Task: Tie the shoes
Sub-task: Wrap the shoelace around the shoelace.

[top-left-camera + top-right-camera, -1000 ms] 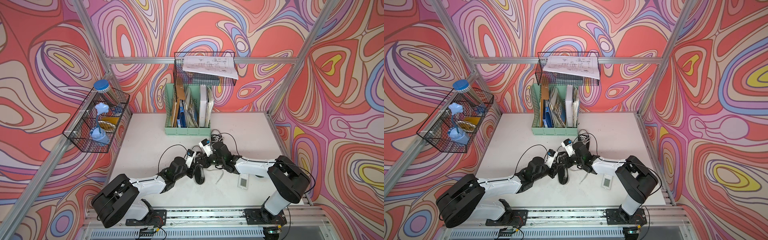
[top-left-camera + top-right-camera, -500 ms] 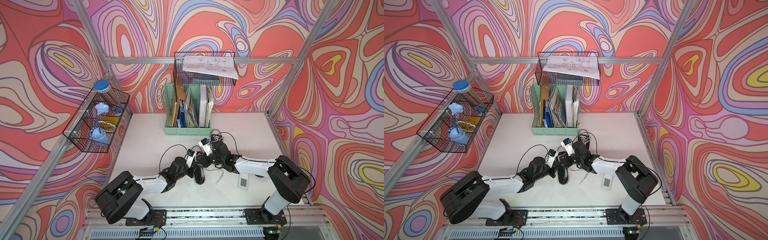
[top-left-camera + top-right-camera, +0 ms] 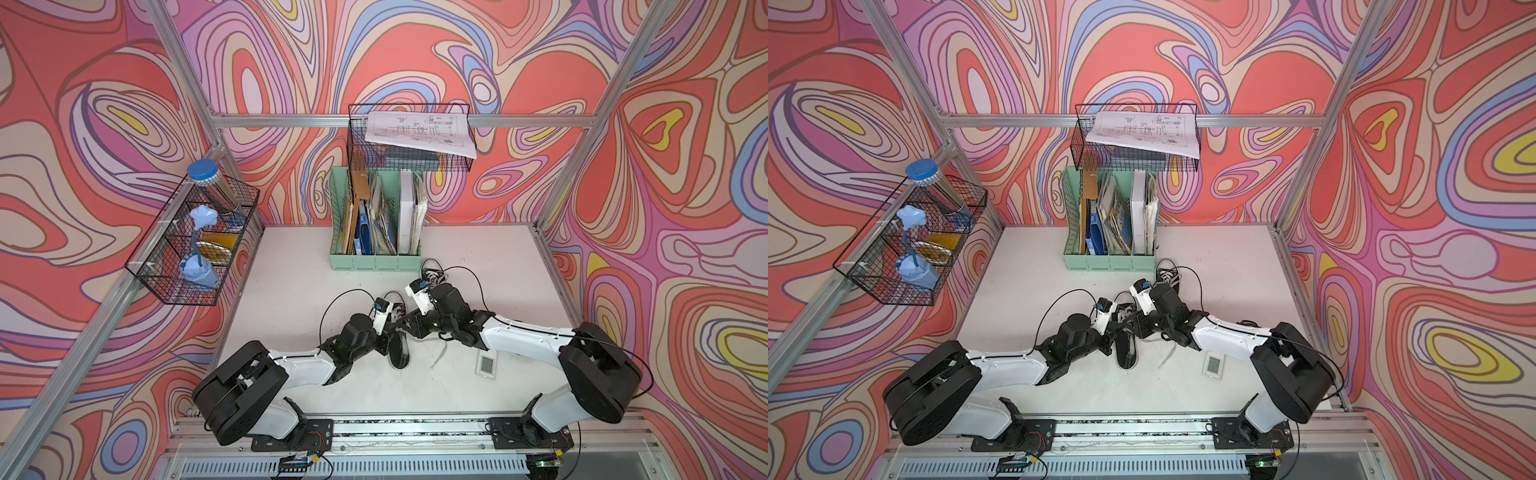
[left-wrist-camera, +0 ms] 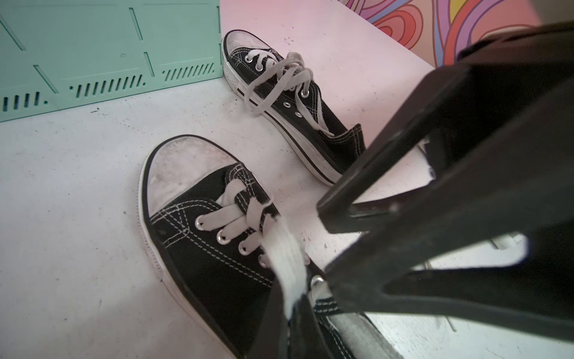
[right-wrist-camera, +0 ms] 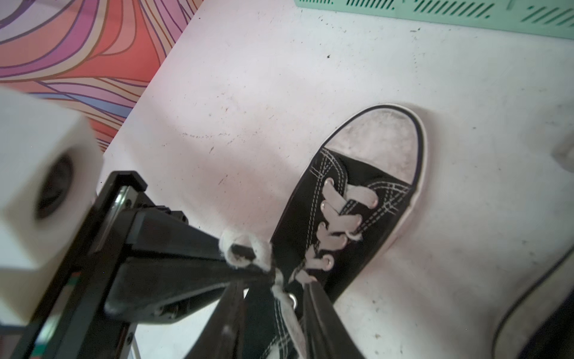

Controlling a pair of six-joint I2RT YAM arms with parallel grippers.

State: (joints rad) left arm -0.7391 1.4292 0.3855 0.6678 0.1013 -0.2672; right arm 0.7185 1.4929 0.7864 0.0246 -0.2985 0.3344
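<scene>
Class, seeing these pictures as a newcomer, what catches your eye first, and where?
The swirling red, pink and blue patterned walls surround everything. At the white table's centre, two white-and-black robot arms meet over a black canvas sneaker with white laces; its twin lies beside the mint-green file holder.

White-shelled left arm point(image 3: 299, 365) and right arm point(image 3: 523, 336), black drum joints point(image 3: 241, 386), thin black cables point(image 3: 349, 291), white blue-topped wrist cameras point(image 3: 417, 291), black wedge-fingered left hand point(image 5: 245, 255) and right hand point(image 4: 326, 242), black base plates point(image 3: 316, 432) at 6 o'clock
</scene>
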